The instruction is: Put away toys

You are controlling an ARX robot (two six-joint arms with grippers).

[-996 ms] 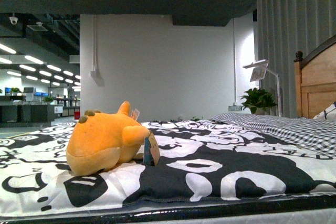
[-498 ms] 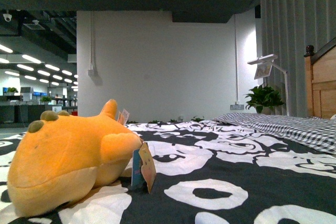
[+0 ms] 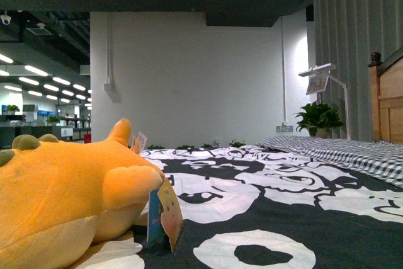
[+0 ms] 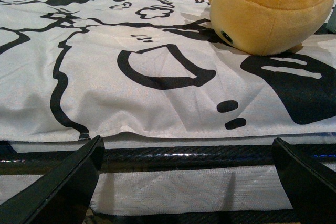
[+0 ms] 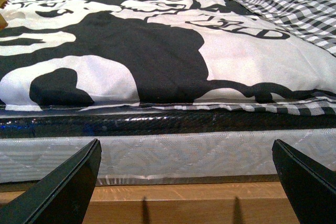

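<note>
Orange plush toy (image 3: 63, 200) lying on black-and-white bedspread (image 3: 283, 218), at 8 o'clock in front view, with what looks like a paper tag (image 3: 165, 215) at its side. Left gripper (image 4: 186, 145) spread wide, holding nothing, facing toy. Right gripper (image 5: 186, 148) spread wide, holding nothing, facing mattress (image 5: 173, 153) edge.

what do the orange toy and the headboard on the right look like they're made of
Orange toy: soft plush fabric, matte and fuzzy, with stitched seams and a rounded, stuffed shape. Headboard: looks like wood, warm brown with panel lines and a turned knob; possibly varnished, though the sheen is hard to judge.
</note>
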